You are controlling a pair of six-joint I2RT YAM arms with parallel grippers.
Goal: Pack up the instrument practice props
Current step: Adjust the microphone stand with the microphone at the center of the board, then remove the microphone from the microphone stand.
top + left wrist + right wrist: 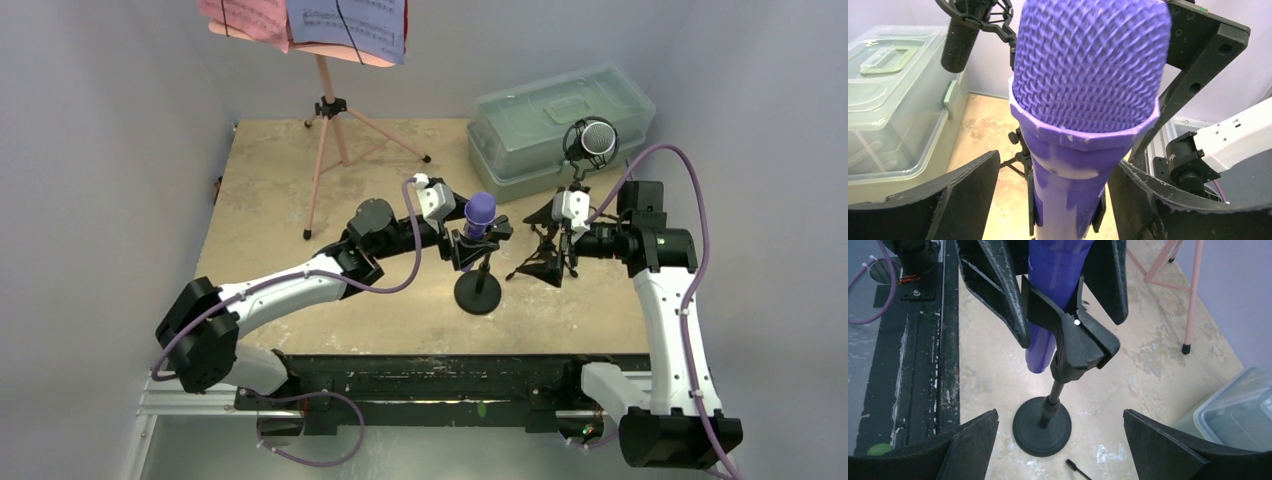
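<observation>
The purple mic (480,210) (1088,75) stands upright in the clip (1083,340) of a black round-based support (478,293) (1042,427). My left gripper (470,238) (1055,162) is open, its fingers on either side of the mic's body with gaps showing. My right gripper (548,240) (1059,412) is wide open just right of that support, holding nothing. Behind it, the black silver-headed mic (597,140) (960,42) sits on a tripod support (540,262). The pink music rack (325,130) carries printed sheets (345,20) at the back left.
A translucent greenish lidded box (560,120) (893,100) (1238,415) stands at the table's back right, lid on. The pink tripod's legs (1190,305) spread over the back left of the table. A black rail (440,375) runs along the near edge.
</observation>
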